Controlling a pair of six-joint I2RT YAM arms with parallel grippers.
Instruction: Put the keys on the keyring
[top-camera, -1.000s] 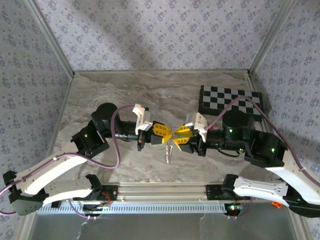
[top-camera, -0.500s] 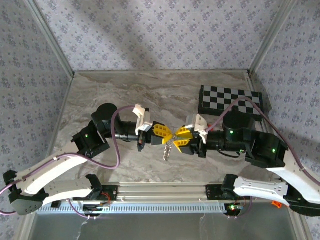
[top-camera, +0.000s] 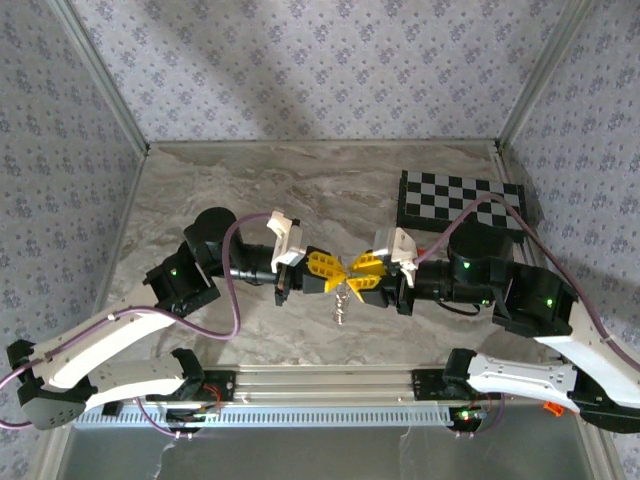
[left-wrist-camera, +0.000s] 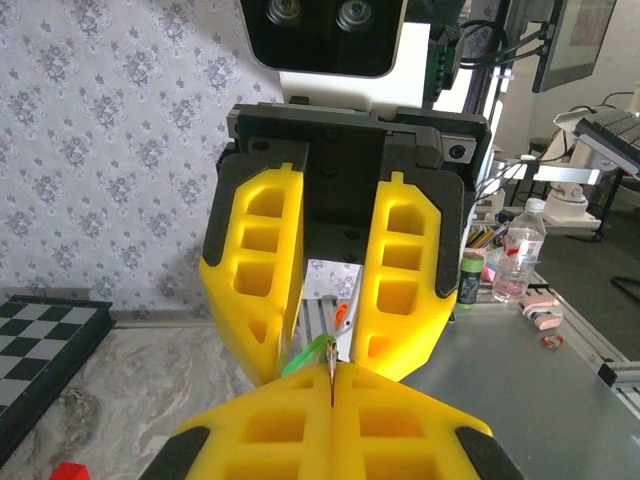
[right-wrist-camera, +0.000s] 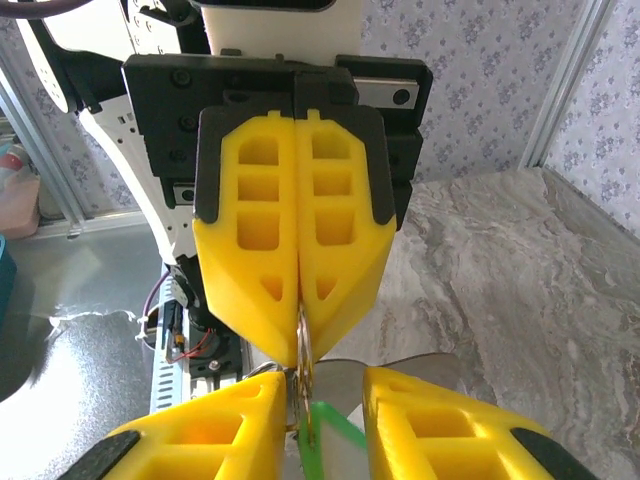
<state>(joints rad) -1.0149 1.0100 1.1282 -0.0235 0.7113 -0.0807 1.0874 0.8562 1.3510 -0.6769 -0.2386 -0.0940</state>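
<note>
Keyring (top-camera: 343, 300) hangs as high as before; left tool (top-camera: 338, 272) pinches it, right tool (top-camera: 353, 272) is closing on green key (right-wrist-camera: 318, 440).

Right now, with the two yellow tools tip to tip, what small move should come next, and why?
Probably the right tool should close its jaws on the green key: the left tool is shut on the thin keyring, and the key's edge sits right beside it.

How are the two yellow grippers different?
The left gripper has its jaws squeezed shut on the thin metal keyring. The right gripper has its jaws apart, with the green key loose between them. The left gripper reaches in from the left, the right gripper from the right. Both are yellow and meet tip to tip.
</note>
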